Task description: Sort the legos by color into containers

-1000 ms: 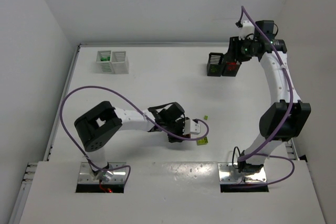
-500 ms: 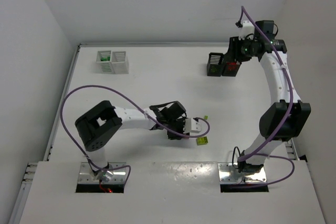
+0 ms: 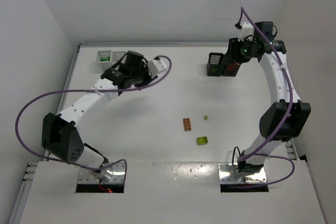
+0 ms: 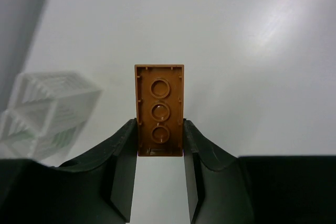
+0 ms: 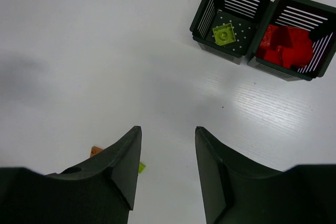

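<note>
The left end effector (image 4: 160, 131) pinched the brown brick (image 4: 159, 95) by its long flat sides, mid-frame. It was probably light, stiff and slick. The right end effector (image 5: 167, 148) stood spread and empty.

Left arm (image 3: 84, 103) stretches toward the far left, jaws clamped; right arm (image 3: 278, 77) reaches high, jaws parted.

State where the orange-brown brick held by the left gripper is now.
The orange-brown brick is clamped in the left gripper, mid-frame in the left wrist view, with the white bins to its left.
</note>
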Motion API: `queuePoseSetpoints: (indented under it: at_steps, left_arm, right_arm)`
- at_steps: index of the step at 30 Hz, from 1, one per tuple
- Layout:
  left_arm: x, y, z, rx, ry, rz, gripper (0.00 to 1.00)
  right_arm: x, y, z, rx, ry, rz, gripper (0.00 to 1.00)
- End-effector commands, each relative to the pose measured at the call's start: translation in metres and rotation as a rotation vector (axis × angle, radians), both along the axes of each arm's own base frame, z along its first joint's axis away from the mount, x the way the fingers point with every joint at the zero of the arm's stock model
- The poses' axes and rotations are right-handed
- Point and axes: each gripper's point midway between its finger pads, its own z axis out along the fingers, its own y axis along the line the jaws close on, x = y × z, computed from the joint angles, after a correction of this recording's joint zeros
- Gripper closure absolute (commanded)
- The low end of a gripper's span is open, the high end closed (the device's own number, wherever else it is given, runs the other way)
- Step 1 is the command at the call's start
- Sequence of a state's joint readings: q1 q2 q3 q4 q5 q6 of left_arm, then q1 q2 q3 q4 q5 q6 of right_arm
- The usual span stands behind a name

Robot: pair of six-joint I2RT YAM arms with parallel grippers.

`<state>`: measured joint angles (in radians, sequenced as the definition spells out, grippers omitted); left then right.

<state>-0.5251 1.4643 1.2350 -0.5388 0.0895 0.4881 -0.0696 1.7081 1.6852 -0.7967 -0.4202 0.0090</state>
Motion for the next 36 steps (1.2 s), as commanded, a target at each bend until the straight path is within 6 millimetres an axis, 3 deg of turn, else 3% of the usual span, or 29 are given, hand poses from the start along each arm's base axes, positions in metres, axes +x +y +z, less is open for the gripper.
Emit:
queuePoseSetpoints:
  at_steps: [1,2,4,5,7,8,9,10,11,12,14,15,17,22,23,28,36]
  left_arm:
    - [0.037,0.056,0.038,0.09,-0.114,0.156,0.87]
    - [0.059,0.079,0.049,0.102,-0.139,0.221,0.87]
    - [0.081,0.102,0.055,0.11,-0.146,0.281,0.88]
    - [0.104,0.126,0.061,0.1,-0.153,0.356,0.88]
    - [0.123,0.146,0.061,0.082,-0.129,0.41,0.89]
    - [0.14,0.168,0.084,0.05,-0.168,0.469,0.89]
    - [0.154,0.174,0.066,0.035,-0.116,0.497,0.89]
    - [0.158,0.179,0.06,0.016,-0.077,0.506,0.93]
    - [0.171,0.192,0.078,-0.015,-0.107,0.537,0.95]
    - [0.182,0.195,0.056,-0.022,-0.052,0.556,0.98]
    - [0.188,0.199,0.047,-0.025,-0.016,0.578,0.99]
    - [0.195,0.205,0.053,-0.031,-0.035,0.589,0.99]
    - [0.198,0.208,0.036,-0.035,0.004,0.6,0.99]
    - [0.205,0.204,0.015,-0.055,0.047,0.602,0.99]
    - [0.209,0.204,0.021,-0.067,0.029,0.608,0.99]
    - [0.217,0.203,-0.003,-0.064,0.068,0.617,0.99]
    - [0.214,0.196,-0.017,-0.06,0.102,0.602,0.97]
  right_arm:
    - [-0.005,0.006,0.021,0.022,-0.051,0.008,0.54]
    - [-0.005,0.006,0.021,0.022,-0.051,0.008,0.54]
    - [-0.006,0.006,0.018,0.022,-0.042,0.008,0.54]
    - [-0.006,0.006,0.018,0.022,-0.042,0.008,0.54]
    - [-0.006,0.006,0.018,0.022,-0.042,0.008,0.54]
    - [-0.006,0.006,0.018,0.022,-0.042,0.008,0.54]
    - [-0.006,0.006,0.018,0.022,-0.042,0.008,0.54]
    - [-0.007,0.007,0.014,0.023,-0.033,0.008,0.54]
    - [-0.007,0.007,0.014,0.023,-0.033,0.008,0.54]
    - [-0.007,0.007,0.014,0.023,-0.033,0.008,0.54]
    - [-0.007,0.007,0.014,0.023,-0.033,0.008,0.54]
    - [-0.007,0.007,0.014,0.023,-0.033,0.008,0.54]
    - [-0.007,0.007,0.014,0.023,-0.033,0.008,0.54]
    - [-0.005,0.006,0.007,0.018,-0.018,0.013,0.54]
    - [-0.005,0.006,0.007,0.018,-0.018,0.014,0.54]
    - [-0.004,0.006,0.003,0.019,-0.007,0.013,0.54]
    - [-0.001,0.01,0.001,0.02,0.002,0.023,0.54]
